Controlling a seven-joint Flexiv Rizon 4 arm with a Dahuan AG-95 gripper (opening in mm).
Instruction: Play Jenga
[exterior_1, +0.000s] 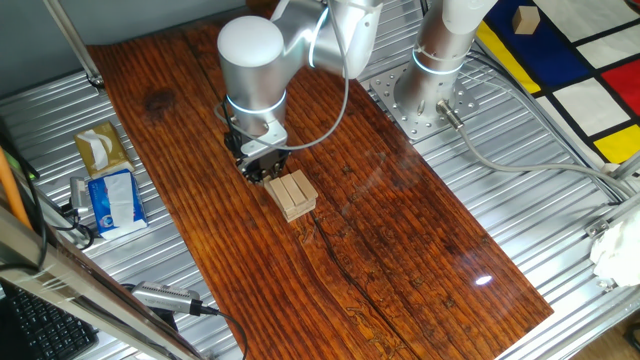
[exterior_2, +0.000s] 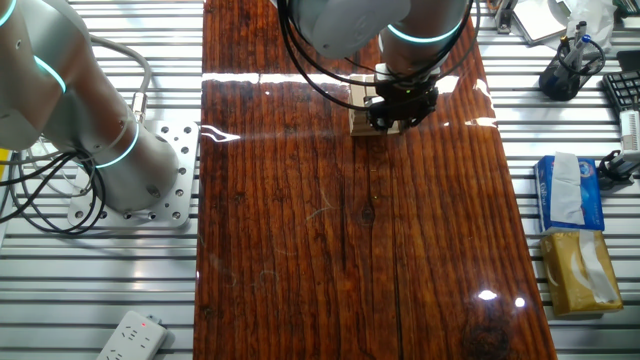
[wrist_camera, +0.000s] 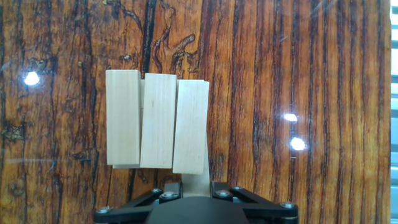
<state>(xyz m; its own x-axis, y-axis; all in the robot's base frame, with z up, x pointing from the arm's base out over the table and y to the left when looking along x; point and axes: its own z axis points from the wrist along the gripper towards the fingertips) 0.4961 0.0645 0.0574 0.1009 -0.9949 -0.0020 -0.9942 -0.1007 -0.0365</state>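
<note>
Jenga low on the dark wooden table, nearer the far-left edge than the near corner in one fixed view; three pale bars abreast on top, another layer just showing beneath in the hand view. Bars slightly uneven at their ends, the right one tilted a little. Plenty of bare wood beyond the pile toward the near corner and the right edge; less toward the edge where the tissue box and tan packet lie on the ribbed metal off the wood. Gripper low, just beside the pile's end, pointing down at the table, arm bent over it from the base. Jaws: a small gap apart, a bar's end between them at the hand view's bottom edge. White power strip off the wood in the other fixed view.
</note>
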